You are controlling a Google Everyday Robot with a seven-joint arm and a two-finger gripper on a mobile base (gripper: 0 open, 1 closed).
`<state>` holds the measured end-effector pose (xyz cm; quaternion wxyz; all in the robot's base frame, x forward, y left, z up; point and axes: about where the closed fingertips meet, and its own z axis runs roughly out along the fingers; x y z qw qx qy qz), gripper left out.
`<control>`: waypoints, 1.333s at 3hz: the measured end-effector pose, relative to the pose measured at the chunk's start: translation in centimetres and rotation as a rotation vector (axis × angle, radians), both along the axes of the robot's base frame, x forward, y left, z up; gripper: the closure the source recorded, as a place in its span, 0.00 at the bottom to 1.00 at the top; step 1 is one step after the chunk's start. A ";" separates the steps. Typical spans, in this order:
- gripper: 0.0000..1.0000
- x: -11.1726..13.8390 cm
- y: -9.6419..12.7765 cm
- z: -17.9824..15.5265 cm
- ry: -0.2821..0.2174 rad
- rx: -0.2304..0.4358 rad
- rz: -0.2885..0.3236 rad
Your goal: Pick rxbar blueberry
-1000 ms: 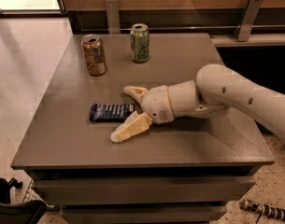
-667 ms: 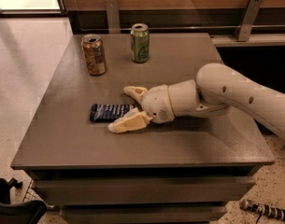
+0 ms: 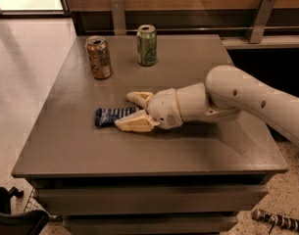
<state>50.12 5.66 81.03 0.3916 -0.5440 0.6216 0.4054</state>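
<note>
The rxbar blueberry (image 3: 109, 116), a flat dark navy wrapper with white lettering, lies flat on the grey table (image 3: 65, 146) left of centre. My gripper (image 3: 123, 111) reaches in from the right at table level, with its cream fingers on either side of the bar's right end. The near finger (image 3: 133, 124) lies against the bar's front edge. The far finger (image 3: 138, 98) stands a little behind the bar. The jaws are still parted, and the bar's right end is hidden between them.
A brown-orange can (image 3: 99, 58) and a green can (image 3: 147, 45) stand upright at the back of the table. My white arm (image 3: 247, 99) crosses the table's right side. A wooden wall with metal brackets runs behind the table. The floor drops away on the left.
The near finger has moved in toward the bar, narrowing the jaws around its right end. The bar and the cans have not moved.
</note>
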 end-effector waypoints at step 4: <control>1.00 0.0 0.0 0.1 0.000 0.000 0.001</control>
